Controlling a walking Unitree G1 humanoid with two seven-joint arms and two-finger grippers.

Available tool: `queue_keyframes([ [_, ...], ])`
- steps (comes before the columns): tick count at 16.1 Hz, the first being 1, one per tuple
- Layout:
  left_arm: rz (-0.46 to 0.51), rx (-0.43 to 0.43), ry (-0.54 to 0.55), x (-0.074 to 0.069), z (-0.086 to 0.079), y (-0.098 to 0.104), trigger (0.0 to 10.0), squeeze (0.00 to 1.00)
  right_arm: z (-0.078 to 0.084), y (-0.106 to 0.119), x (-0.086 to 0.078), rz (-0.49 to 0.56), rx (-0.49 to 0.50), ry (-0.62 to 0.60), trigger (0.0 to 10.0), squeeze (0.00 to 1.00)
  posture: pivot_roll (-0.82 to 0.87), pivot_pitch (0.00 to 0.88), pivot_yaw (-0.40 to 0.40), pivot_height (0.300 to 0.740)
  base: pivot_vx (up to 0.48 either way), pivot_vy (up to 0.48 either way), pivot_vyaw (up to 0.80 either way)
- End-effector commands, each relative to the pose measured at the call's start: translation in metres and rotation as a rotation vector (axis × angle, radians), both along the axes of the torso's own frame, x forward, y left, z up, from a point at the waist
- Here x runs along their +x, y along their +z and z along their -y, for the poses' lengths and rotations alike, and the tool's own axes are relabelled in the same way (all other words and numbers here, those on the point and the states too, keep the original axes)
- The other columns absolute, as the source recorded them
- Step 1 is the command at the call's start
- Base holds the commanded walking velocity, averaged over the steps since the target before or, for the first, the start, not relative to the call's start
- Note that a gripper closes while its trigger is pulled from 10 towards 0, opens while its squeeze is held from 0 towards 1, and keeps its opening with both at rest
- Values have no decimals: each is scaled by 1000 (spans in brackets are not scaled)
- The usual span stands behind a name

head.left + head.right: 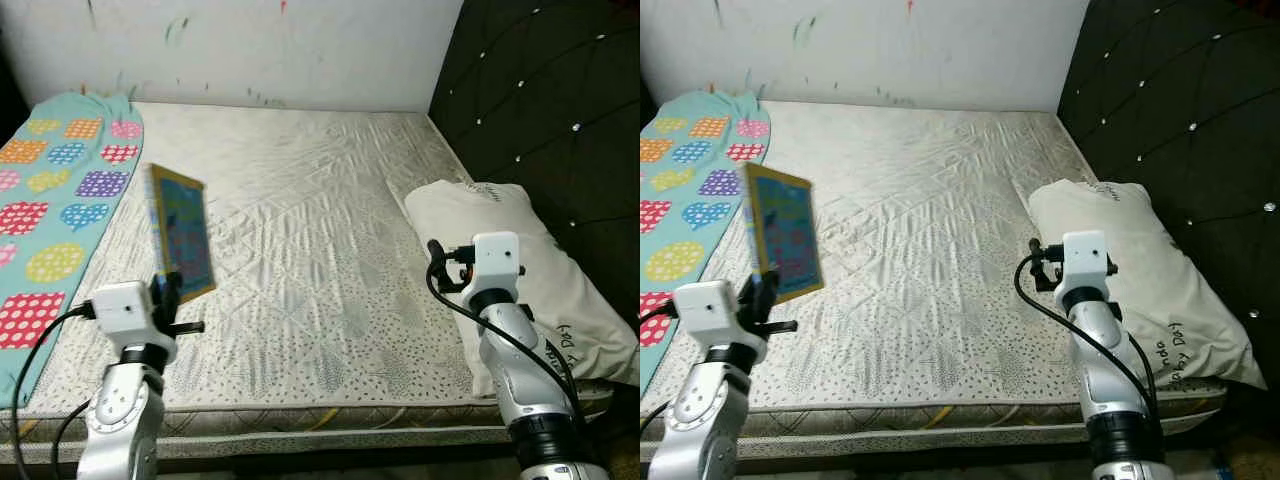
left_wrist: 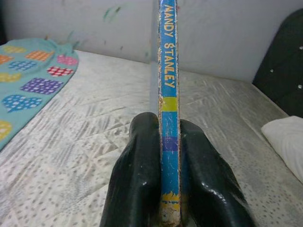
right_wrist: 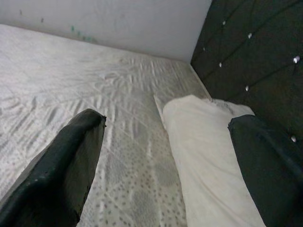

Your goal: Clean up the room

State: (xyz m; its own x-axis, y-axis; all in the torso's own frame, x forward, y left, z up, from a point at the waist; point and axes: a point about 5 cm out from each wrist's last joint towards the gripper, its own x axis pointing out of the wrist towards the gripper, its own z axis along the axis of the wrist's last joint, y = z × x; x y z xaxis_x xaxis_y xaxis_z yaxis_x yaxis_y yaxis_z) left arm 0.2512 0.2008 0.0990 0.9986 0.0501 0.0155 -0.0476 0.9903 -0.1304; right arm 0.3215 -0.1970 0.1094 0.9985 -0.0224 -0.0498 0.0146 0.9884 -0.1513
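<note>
A bare mattress (image 1: pixel 300 200) carries a pillow (image 1: pixel 520 270) and spotted blanket (image 1: pixel 60 200). The left gripper (image 2: pixel 169 156) pinches a book (image 1: pixel 182 232) upright; the right gripper (image 3: pixel 165 156) hangs spread.

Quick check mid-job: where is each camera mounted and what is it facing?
Left eye, right eye: on the head, looking down at the mattress; both silver arms show.
Left wrist: looks along the left tool, shut on the book.
Right wrist: looks along the open right tool toward the pillow.
Shared: mattress.

soft even light, slight blur
</note>
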Motion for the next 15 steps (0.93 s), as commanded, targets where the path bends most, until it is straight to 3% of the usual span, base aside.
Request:
queue_keyframes([
  [1,69,19,-10,6,2,16,10000,0,3,-1,-2,-11,-6,-11,10000,0,10,0,-41,740,0,0,-800],
  [6,63,13,-20,8,3,15,10000,0,2,-1,-2,-11,7,-16,10000,0,8,0,-34,740,0,0,-800],
  [12,65,-2,-49,10,8,16,10000,0,-2,2,1,4,8,5,10000,0,7,0,-33,740,0,0,0],
  [15,65,-10,-61,11,10,16,10000,0,-2,6,3,24,-11,15,10000,0,6,0,-32,740,0,-358,0],
])
